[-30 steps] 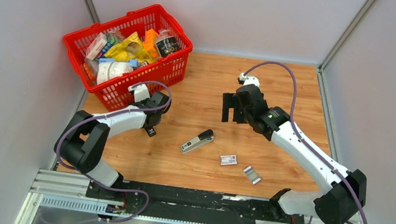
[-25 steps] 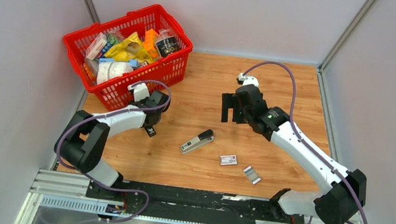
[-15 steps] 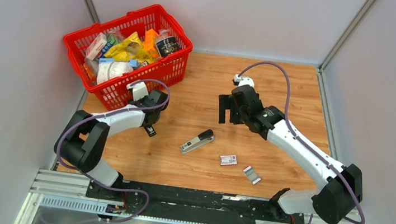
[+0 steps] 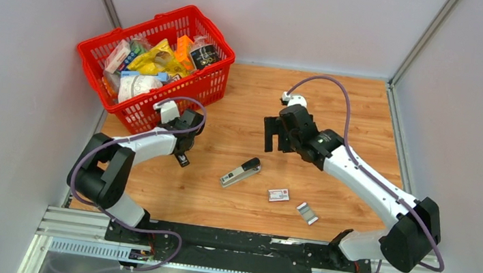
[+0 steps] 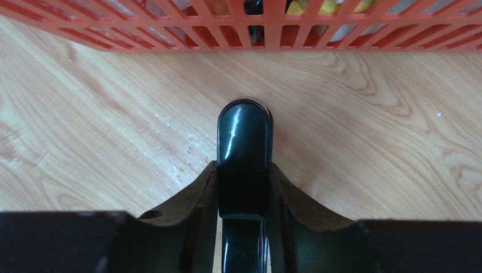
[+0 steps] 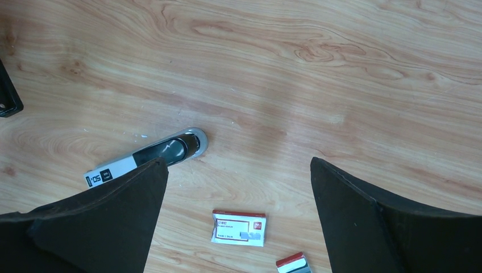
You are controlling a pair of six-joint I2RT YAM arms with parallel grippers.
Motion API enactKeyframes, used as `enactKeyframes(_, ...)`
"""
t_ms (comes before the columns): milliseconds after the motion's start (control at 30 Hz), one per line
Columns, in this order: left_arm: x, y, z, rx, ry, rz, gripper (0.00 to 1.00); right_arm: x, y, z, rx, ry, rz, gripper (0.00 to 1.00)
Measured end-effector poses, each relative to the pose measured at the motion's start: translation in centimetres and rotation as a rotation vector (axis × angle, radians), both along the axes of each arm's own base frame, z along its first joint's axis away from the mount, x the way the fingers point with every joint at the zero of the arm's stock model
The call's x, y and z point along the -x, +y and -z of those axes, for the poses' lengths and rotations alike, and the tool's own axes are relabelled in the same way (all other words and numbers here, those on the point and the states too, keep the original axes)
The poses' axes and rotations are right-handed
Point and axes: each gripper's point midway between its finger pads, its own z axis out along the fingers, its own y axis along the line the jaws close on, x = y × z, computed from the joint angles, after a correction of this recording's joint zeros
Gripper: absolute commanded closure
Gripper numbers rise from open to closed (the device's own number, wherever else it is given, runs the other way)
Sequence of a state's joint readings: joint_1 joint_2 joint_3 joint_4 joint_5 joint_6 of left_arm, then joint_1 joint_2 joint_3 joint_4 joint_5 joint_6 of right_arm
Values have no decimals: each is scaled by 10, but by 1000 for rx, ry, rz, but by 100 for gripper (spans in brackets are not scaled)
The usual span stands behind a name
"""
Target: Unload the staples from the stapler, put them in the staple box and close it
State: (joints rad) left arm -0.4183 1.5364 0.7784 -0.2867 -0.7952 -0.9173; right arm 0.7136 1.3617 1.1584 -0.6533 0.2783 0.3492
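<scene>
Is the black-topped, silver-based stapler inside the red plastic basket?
No, the stapler lies on the wooden table, apart from the basket.

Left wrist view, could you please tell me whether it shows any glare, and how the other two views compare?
Left wrist view: a white glare streak on the glossy dark piece at centre; wood grain sharp. Right wrist view: a small highlight on the stapler; the fingers read flat black. Top external view: even light on the table, soft shadows.
</scene>
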Motion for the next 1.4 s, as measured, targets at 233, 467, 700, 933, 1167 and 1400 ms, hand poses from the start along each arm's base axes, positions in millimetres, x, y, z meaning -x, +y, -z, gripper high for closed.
enactKeyframes(233,1,0,0,0,1,-4,100,2,3,1,2,2,-9,0)
enactKeyframes(467,6,-4,0,40,-6,43,100,4,5,1,2,1,-18,0)
enactKeyframes(700,20,-25,-13,124,18,220,100,9,-1,-20,-30,-45,-10,0)
enactKeyframes(933,24,-56,-40,205,1,457,100,20,-10,-38,-63,-73,-6,0)
enactKeyframes(1167,34,-85,-56,261,1,691,100,33,-18,-40,-63,-54,-22,0)
enactKeyframes(1400,54,-133,-82,378,-27,1035,100,55,-13,-58,-118,-65,-142,0)
